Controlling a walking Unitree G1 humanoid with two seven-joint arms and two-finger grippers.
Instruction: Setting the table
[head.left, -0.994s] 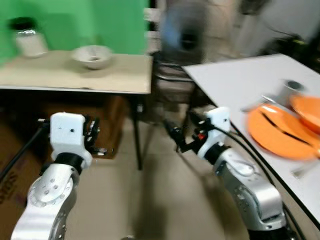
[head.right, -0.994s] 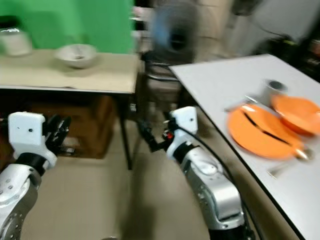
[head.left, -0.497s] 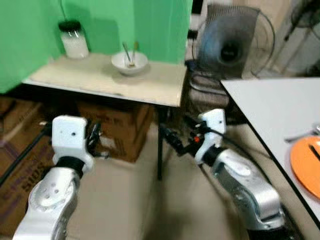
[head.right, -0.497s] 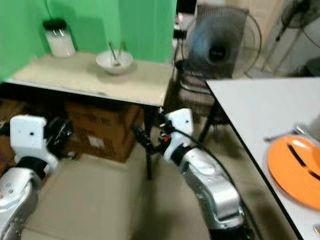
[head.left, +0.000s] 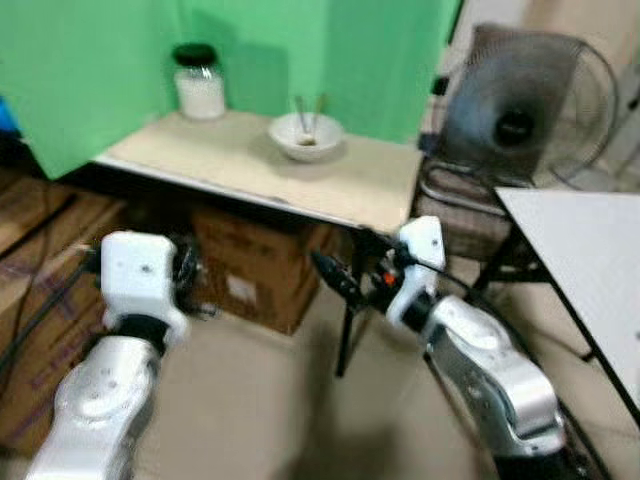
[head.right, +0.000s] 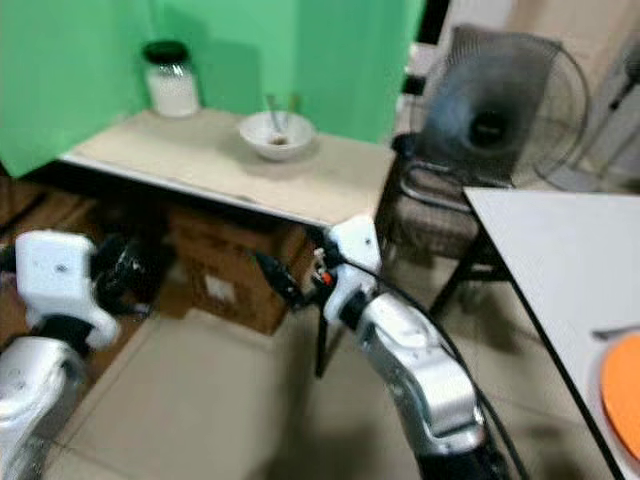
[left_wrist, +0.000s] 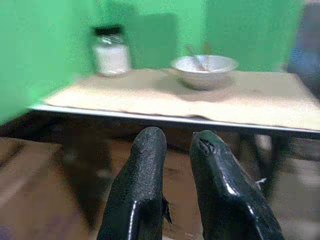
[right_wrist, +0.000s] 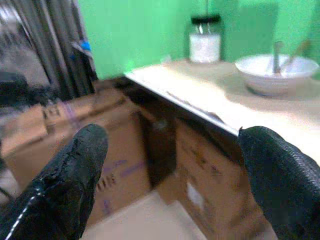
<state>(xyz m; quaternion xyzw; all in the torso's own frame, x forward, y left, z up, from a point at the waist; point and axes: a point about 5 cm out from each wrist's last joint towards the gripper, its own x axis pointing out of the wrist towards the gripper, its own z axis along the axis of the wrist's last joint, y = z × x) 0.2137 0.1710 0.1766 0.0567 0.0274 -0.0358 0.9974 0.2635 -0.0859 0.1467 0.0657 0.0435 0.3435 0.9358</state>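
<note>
Blurred: white bowl (head.left: 307, 136) with utensils, details unclear, beside jar (head.left: 199, 82) on beige table (head.left: 380, 190); left gripper (left_wrist: 175, 150) fingers nearly together, right gripper (right_wrist: 175, 165) spread wide, both empty, above tabletop height.

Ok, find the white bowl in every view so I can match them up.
Left eye view: white bowl on the beige table, upper middle.
Right eye view: upper left of middle.
Left wrist view: above the end effector's fingers.
Right wrist view: upper right.
Shared landmark: the black-lidded jar on the same table, against the green backdrop.
</note>
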